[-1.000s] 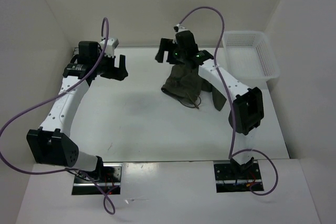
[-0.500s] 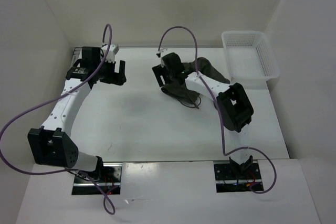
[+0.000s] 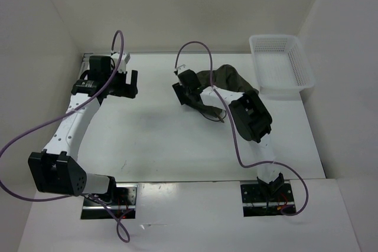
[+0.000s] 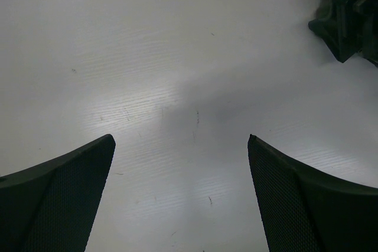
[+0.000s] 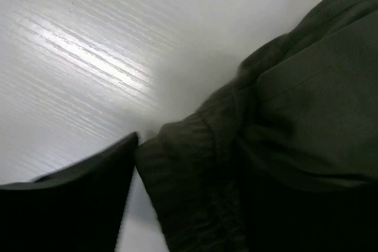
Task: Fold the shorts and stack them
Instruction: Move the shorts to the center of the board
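- Dark olive-green soft fabric shorts (image 3: 229, 78) lie crumpled near the white bench's (image 3: 147, 140) far edge, towards its far-right corner.
- Right end effector (image 3: 186, 91) meets their left edge; cannot tell its grip.
- Left end effector (image 3: 125, 84) hangs released near the far-left corner.

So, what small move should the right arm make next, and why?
Probably drag the shorts toward the left arm to spread them: they lie bunched, not flat, the right pincer is at their edge, and the left pincer hangs open over bare table.
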Tool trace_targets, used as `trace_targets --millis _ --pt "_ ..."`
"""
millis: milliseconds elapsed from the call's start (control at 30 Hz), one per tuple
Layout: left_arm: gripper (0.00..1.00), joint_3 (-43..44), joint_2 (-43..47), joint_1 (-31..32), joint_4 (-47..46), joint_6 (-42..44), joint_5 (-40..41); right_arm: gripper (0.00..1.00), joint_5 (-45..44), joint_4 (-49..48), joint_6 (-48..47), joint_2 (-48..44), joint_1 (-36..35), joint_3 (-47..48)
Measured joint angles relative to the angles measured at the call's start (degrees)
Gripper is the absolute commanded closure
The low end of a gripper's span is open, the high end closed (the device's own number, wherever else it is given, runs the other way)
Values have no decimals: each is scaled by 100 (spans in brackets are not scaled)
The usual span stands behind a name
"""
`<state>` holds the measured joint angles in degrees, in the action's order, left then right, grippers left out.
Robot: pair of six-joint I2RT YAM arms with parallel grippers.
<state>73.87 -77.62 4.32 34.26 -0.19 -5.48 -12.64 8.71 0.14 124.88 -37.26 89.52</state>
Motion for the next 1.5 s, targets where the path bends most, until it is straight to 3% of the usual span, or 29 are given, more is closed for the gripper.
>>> trace_targets --millis 233,300,467,600,800,867,967,1167,1500 --pt "0 0 63 0 0 0 129 95 278 -127 -120 2 2 -116" --pt "0 0 72 0 0 0 181 100 352 -155 -271 2 0 -138" --pt "0 0 142 -4 -116 0 560 100 1088 70 -1165 -4 -177 74" --pt "0 66 162 -236 -291 0 957 99 2345 723 -2339 -251 -876 297" --pt "0 291 162 -461 -332 0 870 99 3348 1937 -4216 -2194 -1884 -1307" --pt "0 317 131 -457 -317 0 579 99 3418 2457 -4743 -2944 -1685 -1989" --pt "0 369 -46 -345 -264 -2 184 99 3287 3171 -5243 -3829 -844 -2691" --pt "0 365 -765 579 -177 -2 -199 99 2916 3595 -5390 -4680 870 -2837" --pt "0 -116 -1327 2260 -116 2 -79 99 3401 3366 -4308 -4745 1126 -2524"
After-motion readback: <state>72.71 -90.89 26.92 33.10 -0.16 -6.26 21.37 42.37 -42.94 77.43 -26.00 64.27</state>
